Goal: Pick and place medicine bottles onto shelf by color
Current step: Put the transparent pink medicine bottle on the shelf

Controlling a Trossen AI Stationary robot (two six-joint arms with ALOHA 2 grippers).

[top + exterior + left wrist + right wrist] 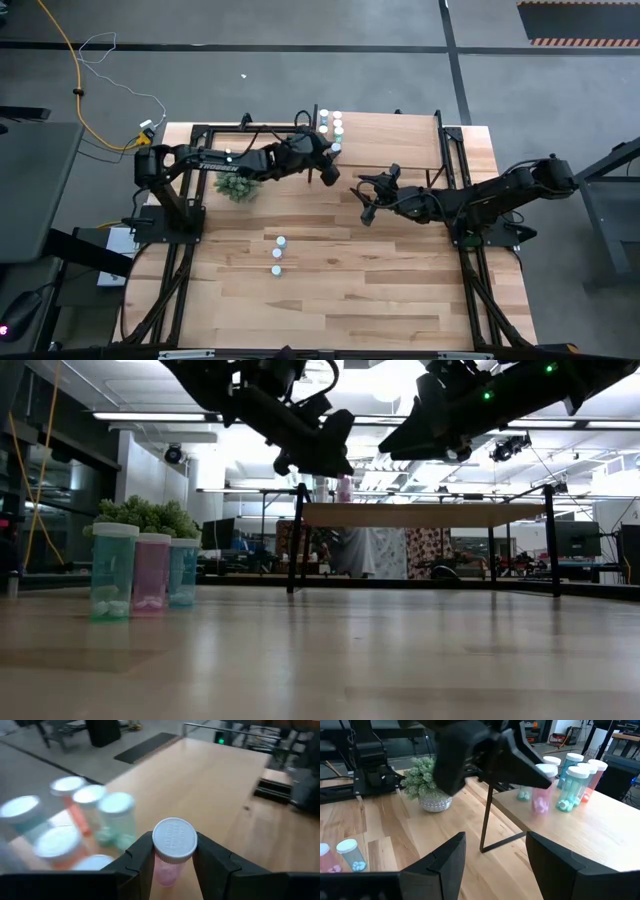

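1. High view: my left hand (328, 170) is out over the shelf (400, 140) at the far side of the desk (330, 300), just near of the cluster of placed bottles (331, 124) on the shelf's left end. My right hand (368, 203) waits to the right, above the desk, near the shelf's front edge. Three medicine bottles (278, 254) are left on the desk, well apart from the shelf. A small plant (238, 185) sits left of my left hand.

2. Low view: both arms hang high above the shelf board. The three desk bottles show at left as teal (113, 572), pink (152, 571) and bluish (183, 571), touching or nearly so.

3. Left wrist view: my left hand is clenched on a pink bottle (171, 850), fingers (142, 862) pinching just under the white cap. Placed bottles stand just beside. To do this well, I judge I should set it down upright next to the pink or orange-bodied ones, lower straight, and release only once the base sits flat, without nudging neighbours.

4. Right wrist view: my right hand (495, 857) is released, jaws wide, empty. Best kept clear of the left arm's path.
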